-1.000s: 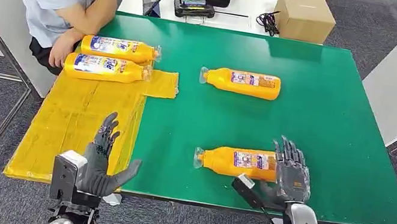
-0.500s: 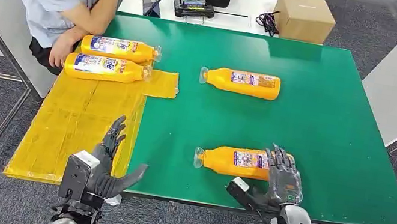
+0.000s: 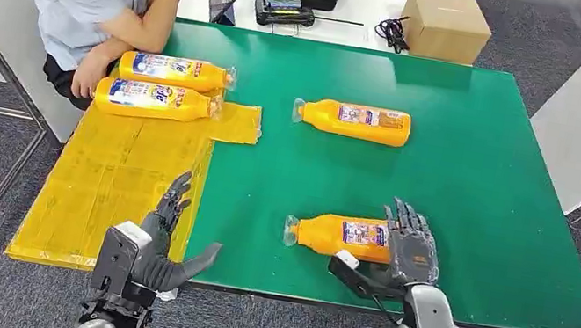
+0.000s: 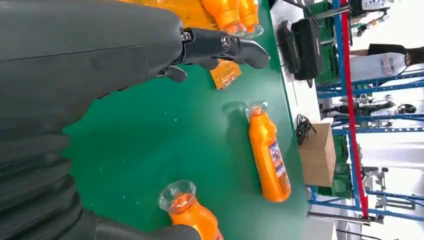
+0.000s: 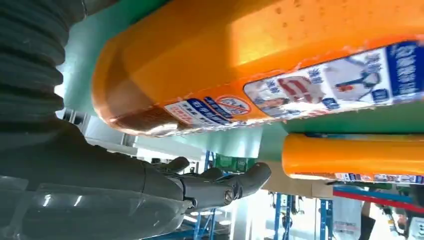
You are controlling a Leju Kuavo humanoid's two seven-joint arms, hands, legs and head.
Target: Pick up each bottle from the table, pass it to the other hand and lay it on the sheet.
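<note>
A: Where are we in the task?

B: We judge it the pick-up step: our right hand [image 3: 408, 248], low and right of centre in the head view, sits at the base of the near bottle [image 3: 339, 234], fingers spread and not closed on it

A: And our left hand [image 3: 153, 245]?

B: Lower left, fingers apart, holding nothing, beside the yellow sheet [image 3: 113, 179]

A: Next?

B: We must close round the bottle, lift, then pass it leftward
</note>
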